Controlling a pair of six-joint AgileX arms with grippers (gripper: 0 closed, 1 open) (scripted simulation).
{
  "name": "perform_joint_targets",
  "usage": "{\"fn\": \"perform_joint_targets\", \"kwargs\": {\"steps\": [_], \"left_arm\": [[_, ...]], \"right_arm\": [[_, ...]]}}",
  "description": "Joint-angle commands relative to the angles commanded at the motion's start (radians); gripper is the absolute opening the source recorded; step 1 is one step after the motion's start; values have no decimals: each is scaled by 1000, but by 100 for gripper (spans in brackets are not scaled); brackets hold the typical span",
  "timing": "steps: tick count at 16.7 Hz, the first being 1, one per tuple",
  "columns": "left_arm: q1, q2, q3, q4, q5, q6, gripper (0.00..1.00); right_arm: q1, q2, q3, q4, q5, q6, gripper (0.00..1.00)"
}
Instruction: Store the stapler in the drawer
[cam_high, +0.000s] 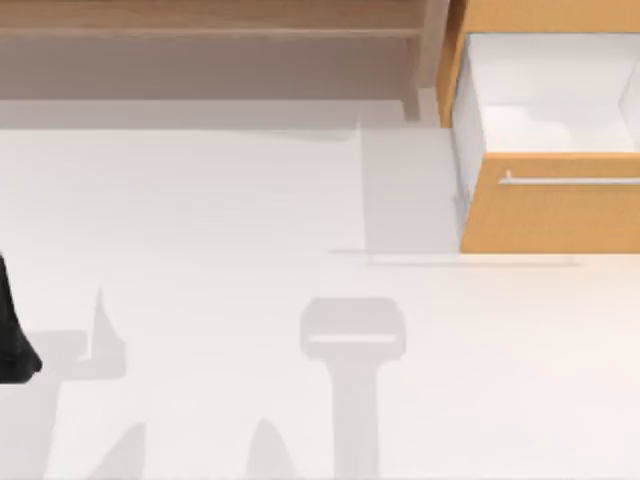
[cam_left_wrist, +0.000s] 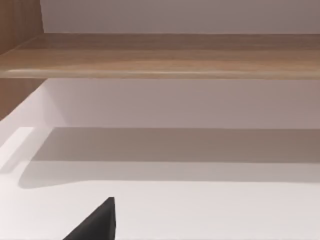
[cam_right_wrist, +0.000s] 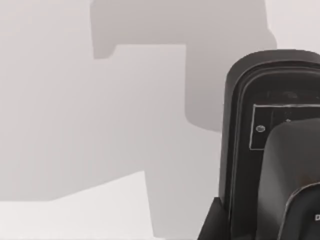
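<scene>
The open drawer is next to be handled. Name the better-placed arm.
Right, probably: the drawer sits at the top view's right, while the left arm is parked at its far left edge, far from the handle.

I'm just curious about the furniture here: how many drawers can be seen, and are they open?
1. The drawer sits at the table's far right, pulled open, its white inside bare where it shows. More may lie beyond the picture's edge.

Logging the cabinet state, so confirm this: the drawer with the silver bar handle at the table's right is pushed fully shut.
Not shut. In the top view the drawer is pulled open, its white inner walls exposed behind the orange-tan front. It does carry the silver bar handle at the table's right.
</scene>
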Motion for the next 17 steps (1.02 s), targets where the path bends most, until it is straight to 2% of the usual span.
{"fn": "perform_joint_targets", "kwargs": {"steps": [5, 11, 14, 17], "left_arm": [[0, 0, 0, 0, 0, 0, 100], [0, 0, 0, 0, 0, 0, 100], [0, 0, 0, 0, 0, 0, 100], [0, 0, 0, 0, 0, 0, 100]], "right_arm": [[13, -8, 27, -2, -6, 6, 0], [151, -41, 324, -73, -45, -1, 0], [266, -19, 522, -144, -68, 97, 0], [399, 36, 696, -229, -91, 287, 0]]}}
